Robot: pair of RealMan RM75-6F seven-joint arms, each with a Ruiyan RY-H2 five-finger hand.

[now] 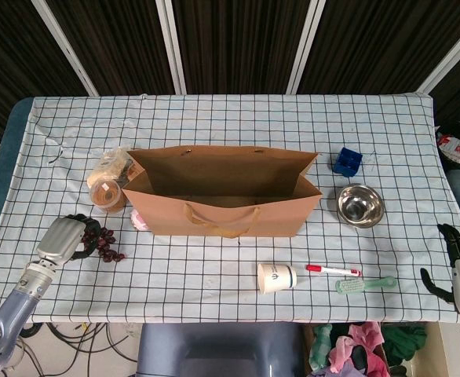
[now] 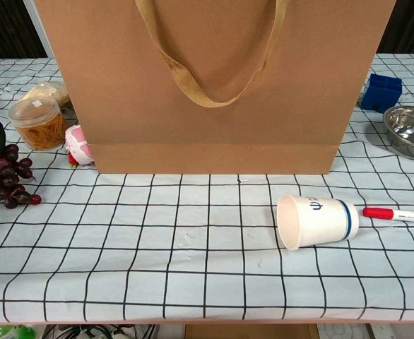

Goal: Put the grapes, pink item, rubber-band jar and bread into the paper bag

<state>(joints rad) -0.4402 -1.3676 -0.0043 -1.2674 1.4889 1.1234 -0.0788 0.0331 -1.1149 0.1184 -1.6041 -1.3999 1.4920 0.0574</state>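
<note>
Your left robot hand (image 1: 63,238) rests against the grapes (image 1: 104,243) on the counter (image 1: 214,267), fingers curled at the bunch; whether it grips them, you cannot tell. Your right robot hand (image 1: 456,259) hangs empty with fingers apart, well apart from the paper bag (image 1: 222,208).

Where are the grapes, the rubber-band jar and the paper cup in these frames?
grapes (image 2: 9,176): chest view, middle of the dark bunch.
rubber-band jar (image 2: 37,122): chest view, clear side wall showing the bands.
paper cup (image 2: 320,219): chest view, side wall of the cup lying tipped over.
</note>
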